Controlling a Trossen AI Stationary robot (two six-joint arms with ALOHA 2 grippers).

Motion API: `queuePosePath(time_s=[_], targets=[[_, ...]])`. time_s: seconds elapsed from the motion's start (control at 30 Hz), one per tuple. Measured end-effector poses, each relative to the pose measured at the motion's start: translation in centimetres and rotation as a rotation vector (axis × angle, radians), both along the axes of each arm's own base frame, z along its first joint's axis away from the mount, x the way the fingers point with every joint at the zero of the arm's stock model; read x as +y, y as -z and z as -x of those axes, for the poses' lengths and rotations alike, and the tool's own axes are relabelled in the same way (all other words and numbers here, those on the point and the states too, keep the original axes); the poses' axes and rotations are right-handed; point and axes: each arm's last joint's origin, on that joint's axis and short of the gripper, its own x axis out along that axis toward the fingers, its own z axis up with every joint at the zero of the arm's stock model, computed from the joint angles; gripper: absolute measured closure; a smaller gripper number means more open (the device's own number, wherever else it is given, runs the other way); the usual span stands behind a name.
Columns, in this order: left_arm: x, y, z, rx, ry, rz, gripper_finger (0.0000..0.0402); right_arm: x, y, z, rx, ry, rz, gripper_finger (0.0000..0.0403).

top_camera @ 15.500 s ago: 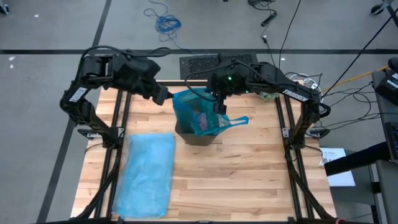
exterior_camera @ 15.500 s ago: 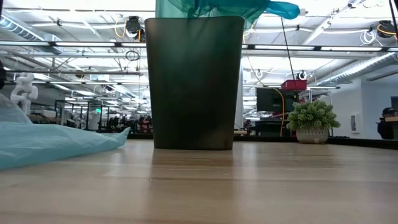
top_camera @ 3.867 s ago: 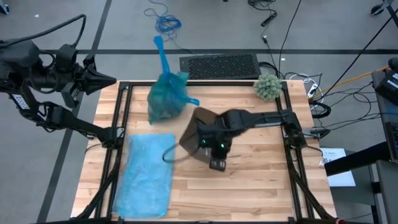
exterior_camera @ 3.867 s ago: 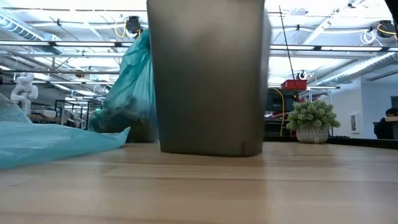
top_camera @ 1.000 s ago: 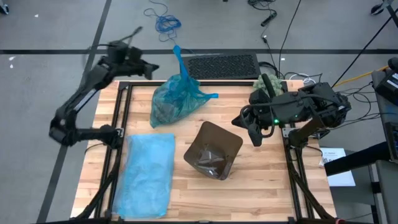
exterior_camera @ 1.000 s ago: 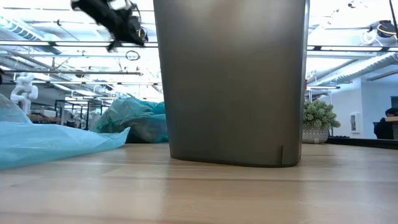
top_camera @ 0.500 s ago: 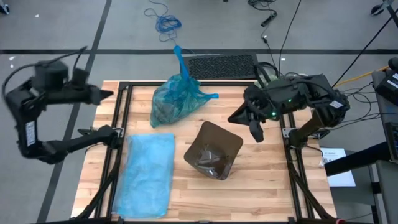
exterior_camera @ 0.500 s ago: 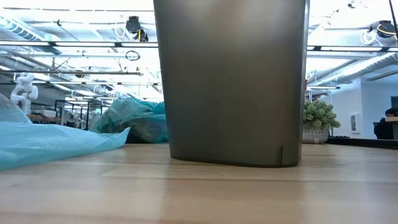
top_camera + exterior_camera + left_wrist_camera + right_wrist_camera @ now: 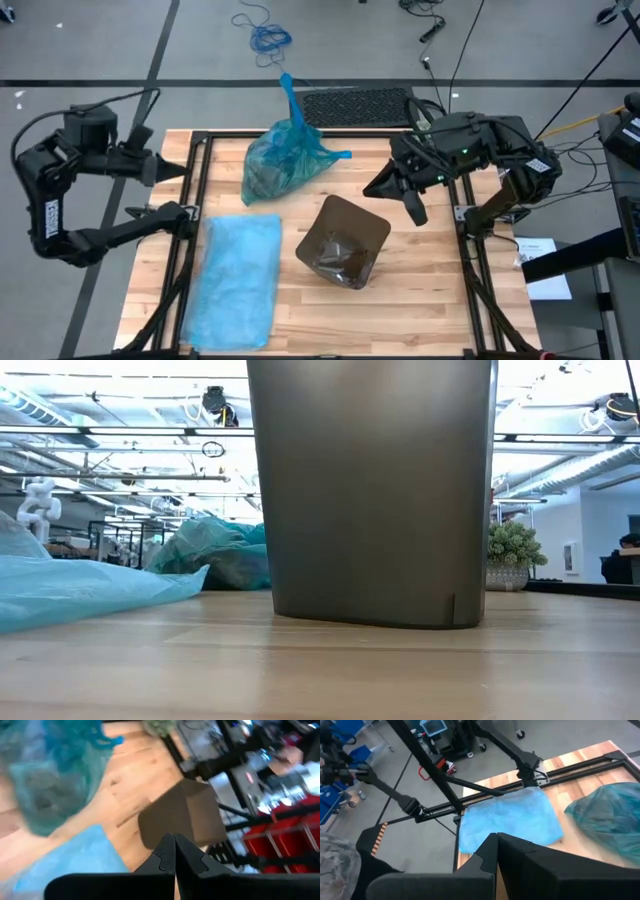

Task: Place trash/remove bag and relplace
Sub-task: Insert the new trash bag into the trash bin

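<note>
An upright dark brown bin [image 9: 345, 240] with no bag in it stands mid-table and fills the low view [image 9: 370, 490]. A filled teal bag [image 9: 278, 160] rests on its bulging base near the far edge. The trash shows only as dark lumps through its wall [image 9: 42, 785]. A flat blue bag [image 9: 240, 280] lies spread at the near left. My left gripper [image 9: 178, 172] is shut and hangs empty beyond the table's left edge. My right gripper [image 9: 372, 190] is shut and empty, raised over the table's right side, right of the bin.
A green potted plant sits at the far right, behind the bin in the low view. Black frame rails [image 9: 195, 200] run along the table's left and right sides. Bare wood lies near the front edge [image 9: 400, 320].
My left arm has swung from over the table's far left corner out past the left edge, and is still moving. It has shut. My right wrist has turned and moved up and to the right. The teal bag has come out of the bin to near the far edge, and the bin has shifted. The flat blue bag has kept still.
</note>
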Motion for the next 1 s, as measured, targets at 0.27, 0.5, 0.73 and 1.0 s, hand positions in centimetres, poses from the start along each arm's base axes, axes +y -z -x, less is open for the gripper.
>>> queuePosePath(time_s=[0.27,0.5,0.73,1.0], targets=[[-0.2,-1.4,-0.3,-0.093,0.123,0.008,0.0402,0.0,1.3,-2.6,0.049,-0.080,-0.015,0.0402],[0.2,-0.3,-0.6,-0.038,0.149,0.034,0.0402,-0.3,0.9,-3.3,-0.028,-0.082,0.012,0.0397],[2.4,2.5,-2.6,0.104,0.150,0.107,0.0402,-0.5,0.8,-3.3,-0.036,-0.081,0.015,0.0396],[4.5,4.8,-6.3,0.289,0.340,0.048,0.0402,-0.5,0.7,-3.3,-0.049,-0.085,0.025,0.0396]])
